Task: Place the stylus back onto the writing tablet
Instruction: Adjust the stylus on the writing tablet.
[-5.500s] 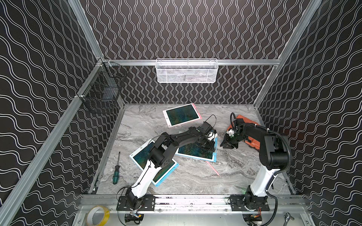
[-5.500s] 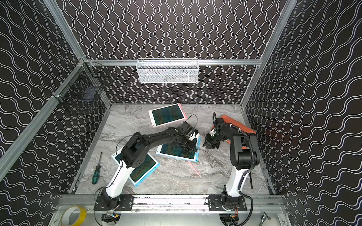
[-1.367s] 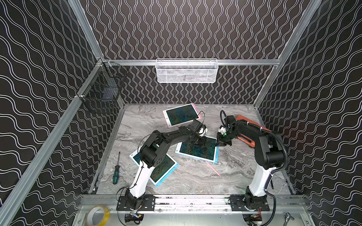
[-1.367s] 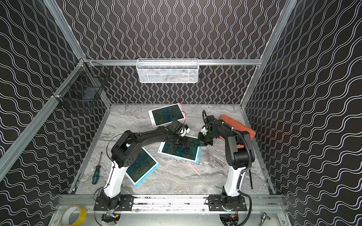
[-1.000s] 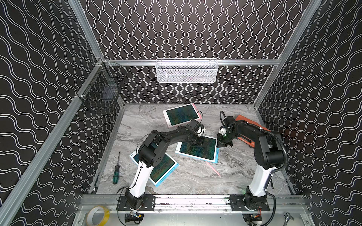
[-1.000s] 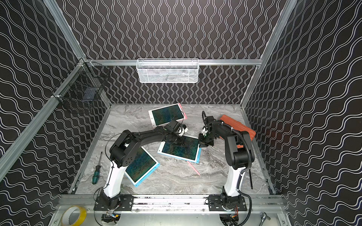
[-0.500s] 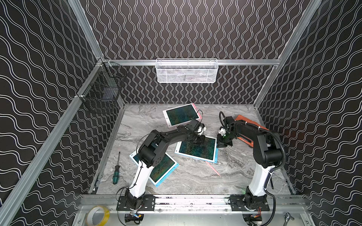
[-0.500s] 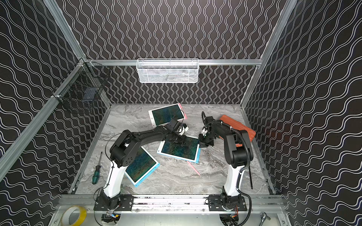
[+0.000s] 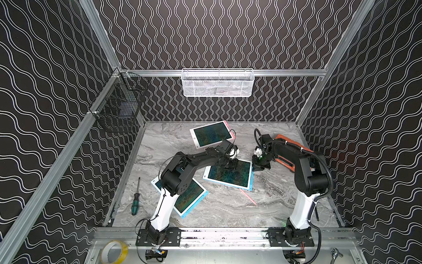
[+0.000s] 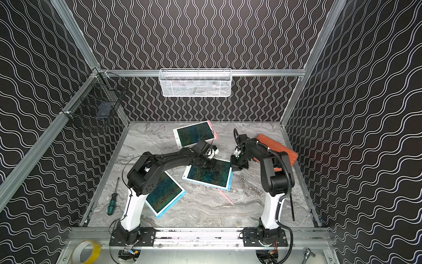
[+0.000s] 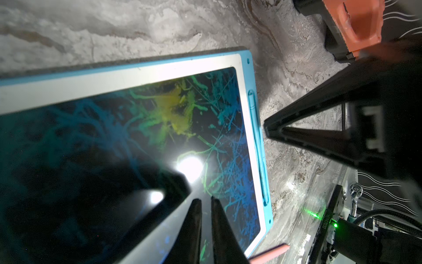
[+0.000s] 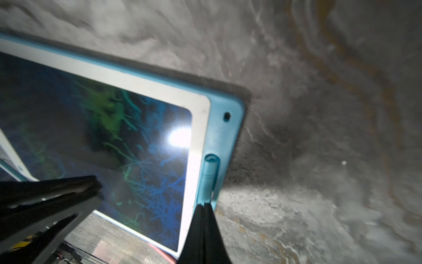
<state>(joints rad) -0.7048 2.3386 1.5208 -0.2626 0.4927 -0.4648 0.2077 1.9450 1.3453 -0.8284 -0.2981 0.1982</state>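
Observation:
The writing tablet (image 9: 228, 174) has a blue frame and a scribbled dark screen, and lies flat mid-table in both top views (image 10: 209, 173). The blue stylus (image 11: 254, 118) lies in the slot along the tablet's right edge (image 12: 209, 173). My right gripper (image 12: 204, 205) is shut, its tips pressing on the stylus near the far end, at the tablet's far right corner (image 9: 259, 168). My left gripper (image 11: 206, 200) rests tip-down on the screen near the far edge (image 9: 229, 164), its fingers nearly together with only a thin slit and nothing between them.
A pink stylus (image 9: 247, 196) lies loose on the marble just in front of the tablet. A pink-framed tablet (image 9: 211, 134) sits at the back and another blue one (image 9: 189, 196) under my left arm. An orange case (image 9: 290, 150) is behind my right arm. A screwdriver (image 9: 135, 201) lies at the left.
Several seconds ago my right gripper stood off to the tablet's right; it now sits at its edge on the stylus. Over the last second both arms barely move.

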